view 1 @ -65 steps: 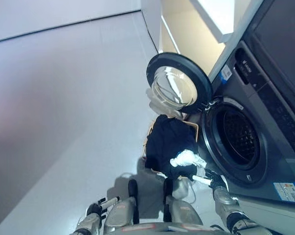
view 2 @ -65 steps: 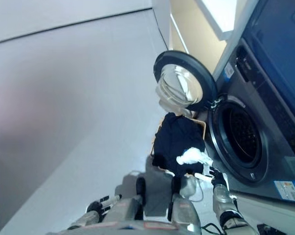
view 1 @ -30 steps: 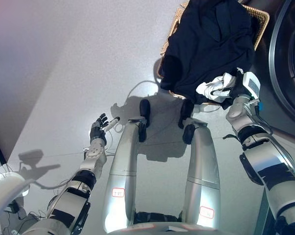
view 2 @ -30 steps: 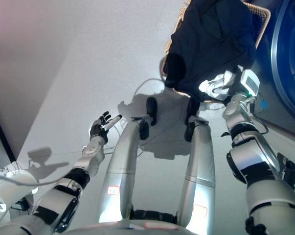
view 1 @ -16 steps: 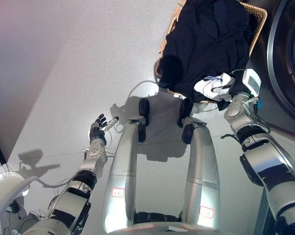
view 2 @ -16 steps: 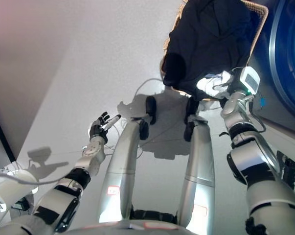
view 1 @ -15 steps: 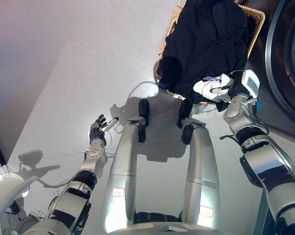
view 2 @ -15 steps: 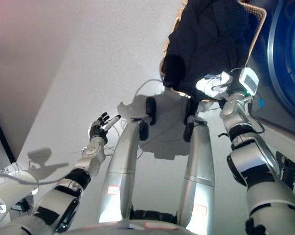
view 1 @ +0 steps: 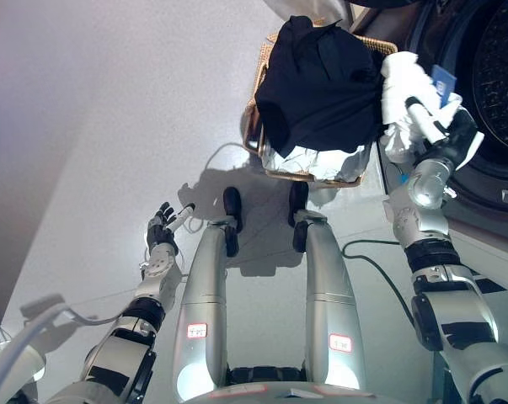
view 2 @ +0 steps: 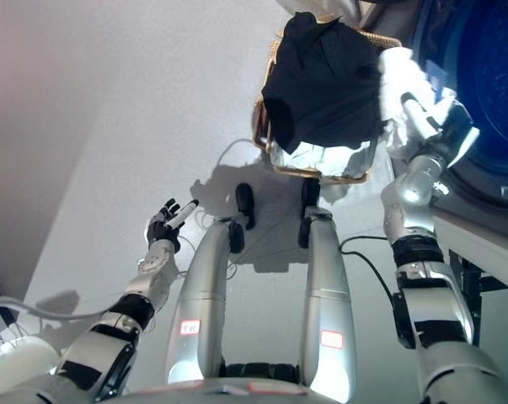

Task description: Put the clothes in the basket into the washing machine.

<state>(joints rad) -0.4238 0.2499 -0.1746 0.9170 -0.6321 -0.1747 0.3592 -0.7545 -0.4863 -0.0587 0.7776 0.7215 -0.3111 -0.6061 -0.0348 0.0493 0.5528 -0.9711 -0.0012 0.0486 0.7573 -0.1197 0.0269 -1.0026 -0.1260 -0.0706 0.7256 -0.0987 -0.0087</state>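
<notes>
A wicker basket (view 1: 317, 178) stands on the floor in front of me, heaped with black clothes (view 1: 321, 88) over a pale lining. My right hand (view 1: 446, 135) is shut on a white cloth (view 1: 403, 84) and holds it up beside the basket's right edge, just in front of the washing machine's open drum (view 1: 499, 80). My left hand (view 1: 163, 227) is open and empty, low at my left side over the floor, far from the basket.
The dark washing machine front (view 1: 489, 202) fills the right side, close to my right arm. Pale floor (view 1: 110, 126) stretches to the left of the basket.
The view has shifted. My right hand has moved the white cloth off the black pile, to the right toward the drum. My left hand has moved down and sideways.
</notes>
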